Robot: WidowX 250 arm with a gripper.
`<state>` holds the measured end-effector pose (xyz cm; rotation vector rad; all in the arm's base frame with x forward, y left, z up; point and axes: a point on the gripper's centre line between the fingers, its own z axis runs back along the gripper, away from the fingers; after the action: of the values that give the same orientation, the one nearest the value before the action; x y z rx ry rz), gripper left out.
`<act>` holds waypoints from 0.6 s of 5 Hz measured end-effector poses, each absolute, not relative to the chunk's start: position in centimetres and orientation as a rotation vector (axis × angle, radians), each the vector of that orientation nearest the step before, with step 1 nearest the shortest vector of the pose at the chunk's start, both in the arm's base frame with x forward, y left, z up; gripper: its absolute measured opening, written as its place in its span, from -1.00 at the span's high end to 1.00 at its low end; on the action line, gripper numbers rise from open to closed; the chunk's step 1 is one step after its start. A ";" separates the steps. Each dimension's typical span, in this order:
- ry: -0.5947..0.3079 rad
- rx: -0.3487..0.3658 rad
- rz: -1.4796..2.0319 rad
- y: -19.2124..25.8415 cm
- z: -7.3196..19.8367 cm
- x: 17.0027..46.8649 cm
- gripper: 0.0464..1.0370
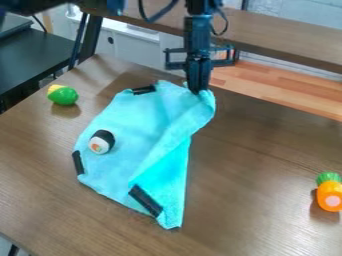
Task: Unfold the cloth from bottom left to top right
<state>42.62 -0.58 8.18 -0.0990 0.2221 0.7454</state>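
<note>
My gripper clamped on the cloth's top right corner

In the camera view, my black gripper [198,90] hangs straight down at the far side of the brown table [257,200], its fingers together on the blue cloth [130,122], pinching it by the top right corner. The cloth lies in front of me, partly folded: a loose flap runs down its right side from my fingertips, its edge slanting toward the bottom left, and the lowest part ends in a point nearest the camera. Three black strips mark its edges: one at the top, just left of my fingers, one on the left and one at the lower part beside the flap.

On the cloth's left half sits a toy sushi roll [101,142], dark-wrapped, with white and orange at its end. Off to the upper left, on the bare wood, I see a green and yellow toy [63,95]. Well apart from the cloth, at the right edge, lies an orange toy with a green top [330,194].
</note>
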 end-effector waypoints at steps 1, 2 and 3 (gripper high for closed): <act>0.249 -0.108 0.796 -1.9 7.7 43.4 0.99; 0.260 -0.118 0.855 -2.3 7.1 43.9 0.99; 0.264 -0.120 0.892 -2.9 6.7 44.2 0.99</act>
<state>44.24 -2.86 6.69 -0.1196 0.2642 0.8918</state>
